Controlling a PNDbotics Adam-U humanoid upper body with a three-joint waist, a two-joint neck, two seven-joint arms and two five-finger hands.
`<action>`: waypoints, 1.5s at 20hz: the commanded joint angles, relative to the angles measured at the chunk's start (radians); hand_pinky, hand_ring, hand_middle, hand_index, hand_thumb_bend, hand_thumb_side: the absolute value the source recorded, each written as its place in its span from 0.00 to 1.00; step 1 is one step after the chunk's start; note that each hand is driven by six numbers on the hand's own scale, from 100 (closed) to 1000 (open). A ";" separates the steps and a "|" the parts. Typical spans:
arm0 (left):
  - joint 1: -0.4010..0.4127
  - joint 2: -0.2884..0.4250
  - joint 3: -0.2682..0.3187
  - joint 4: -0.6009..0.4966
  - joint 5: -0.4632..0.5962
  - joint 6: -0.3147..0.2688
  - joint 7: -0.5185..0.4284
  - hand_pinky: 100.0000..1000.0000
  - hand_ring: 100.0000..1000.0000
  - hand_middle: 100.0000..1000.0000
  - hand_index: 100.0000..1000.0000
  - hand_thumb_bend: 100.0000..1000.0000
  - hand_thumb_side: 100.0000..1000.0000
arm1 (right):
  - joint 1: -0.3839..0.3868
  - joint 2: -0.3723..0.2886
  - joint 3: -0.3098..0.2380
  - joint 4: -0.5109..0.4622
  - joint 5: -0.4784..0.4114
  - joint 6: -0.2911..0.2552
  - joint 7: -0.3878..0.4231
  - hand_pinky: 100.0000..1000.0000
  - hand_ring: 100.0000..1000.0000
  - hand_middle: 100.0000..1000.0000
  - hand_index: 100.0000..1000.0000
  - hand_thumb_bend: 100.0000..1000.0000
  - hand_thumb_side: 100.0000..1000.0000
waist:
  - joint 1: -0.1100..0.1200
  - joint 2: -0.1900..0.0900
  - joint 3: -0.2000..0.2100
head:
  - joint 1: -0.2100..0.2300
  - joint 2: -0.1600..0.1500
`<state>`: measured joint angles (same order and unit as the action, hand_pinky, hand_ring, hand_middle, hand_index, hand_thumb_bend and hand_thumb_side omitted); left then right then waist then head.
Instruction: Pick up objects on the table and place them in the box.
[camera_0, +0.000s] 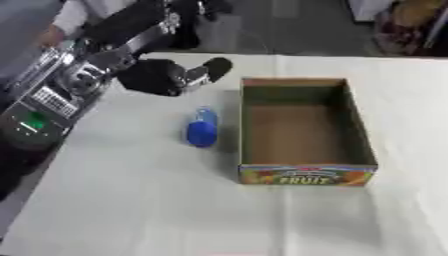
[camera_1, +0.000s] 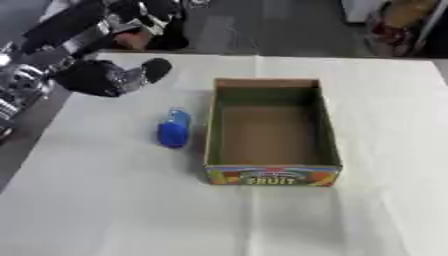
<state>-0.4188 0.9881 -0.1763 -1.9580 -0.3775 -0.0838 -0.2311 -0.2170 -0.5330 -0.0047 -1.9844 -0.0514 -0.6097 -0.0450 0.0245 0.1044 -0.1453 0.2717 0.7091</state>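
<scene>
Box: front panel reads "FRUIT", interior bare | Left hand: fingers curled together, holding nothing, above table | Blue object: just below hand, beside box's left wall, clear cloth leftward

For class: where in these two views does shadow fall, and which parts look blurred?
Left eye view: the open cardboard box has shaded inner walls, and the lying blue bottle looks soft-edged. Right eye view: the black left hand is smeared above the white table; the box's printed front reads only faintly.
</scene>
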 joint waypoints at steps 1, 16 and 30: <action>-0.040 0.048 -0.016 0.033 -0.043 -0.015 -0.078 0.74 0.76 0.88 0.94 0.40 0.80 | -0.004 -0.031 -0.001 -0.016 -0.007 -0.002 0.009 0.14 0.45 0.45 0.55 0.00 0.88 | 0.000 -0.016 -0.002 | 0.002 0.002; -0.188 0.053 -0.111 0.269 -0.071 -0.084 -0.519 0.80 0.80 0.90 0.98 0.75 0.53 | -0.002 -0.034 0.010 -0.016 -0.009 -0.006 0.025 0.14 0.45 0.45 0.55 0.00 0.88 | 0.003 -0.019 -0.007 | 0.002 -0.029; -0.253 0.010 -0.145 0.391 -0.062 -0.085 -0.676 0.77 0.79 0.93 0.98 0.72 0.49 | 0.000 -0.033 0.017 -0.016 -0.006 -0.009 0.032 0.14 0.45 0.45 0.55 0.00 0.88 | 0.002 -0.018 -0.010 | 0.005 -0.011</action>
<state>-0.6519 0.9827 -0.3249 -1.5723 -0.4364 -0.1655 -0.9003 -0.2120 -0.5375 0.0159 -1.9844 -0.0585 -0.6167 -0.0159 0.0274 0.1018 -0.1539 0.2728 0.6951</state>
